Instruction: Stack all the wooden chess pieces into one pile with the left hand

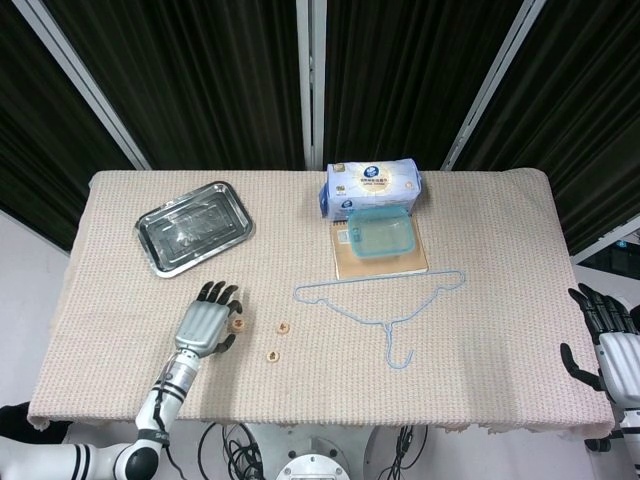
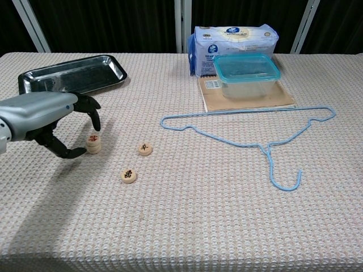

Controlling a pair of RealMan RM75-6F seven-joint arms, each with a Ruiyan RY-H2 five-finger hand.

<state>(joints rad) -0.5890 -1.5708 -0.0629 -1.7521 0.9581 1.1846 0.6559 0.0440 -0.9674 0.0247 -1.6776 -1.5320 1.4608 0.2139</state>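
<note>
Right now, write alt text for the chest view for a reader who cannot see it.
The robot's left hand curls open around a small stack of wooden chess pieces, with two more pieces lying apart nearby. Behind are a metal tray, a blue hanger and a lidded container.

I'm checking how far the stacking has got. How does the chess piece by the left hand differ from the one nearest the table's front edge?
The piece by the left hand looks taller, apparently a stack of pieces, while the front piece lies single and flat. The first sits between the left hand's fingers, which do not clearly grip it; the front piece lies apart from the hand. Both are round, pale wood with a character on top, red on the stack and dark on the front piece.
</note>
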